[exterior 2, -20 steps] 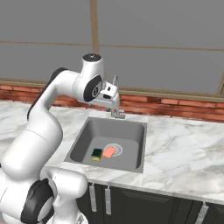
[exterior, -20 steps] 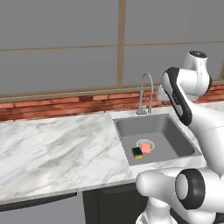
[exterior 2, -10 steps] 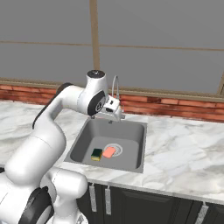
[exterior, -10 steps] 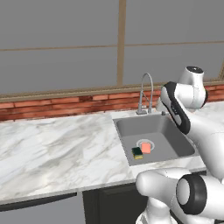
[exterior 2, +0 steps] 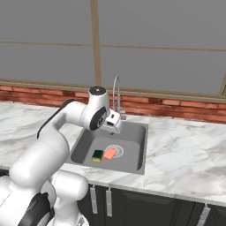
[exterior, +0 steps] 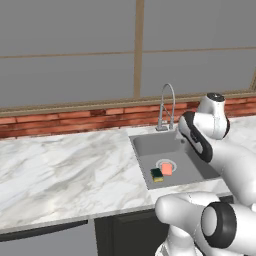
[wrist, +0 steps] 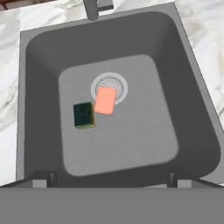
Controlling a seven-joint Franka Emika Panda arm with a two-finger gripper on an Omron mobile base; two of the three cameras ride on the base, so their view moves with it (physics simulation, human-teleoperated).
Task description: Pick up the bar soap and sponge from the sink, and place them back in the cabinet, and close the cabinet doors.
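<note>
Gripper (wrist: 112,181) lowered over sink (wrist: 192,78), apparently wide open, empty; soap (wrist: 105,100) overlaps drain.

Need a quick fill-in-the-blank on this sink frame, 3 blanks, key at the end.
1. The bar soap lies partly over the round ____.
2. The sponge lies with its dark ____ side up.
3. The gripper hangs above the sink with its jaws ____.
Missing words: drain; green; open

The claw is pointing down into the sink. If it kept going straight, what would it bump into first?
Probably the bare grey floor of the sink. The open claw aims a bit past the bar soap and sponge, which lie side by side near the drain. Depth is hard to judge, though.
</note>
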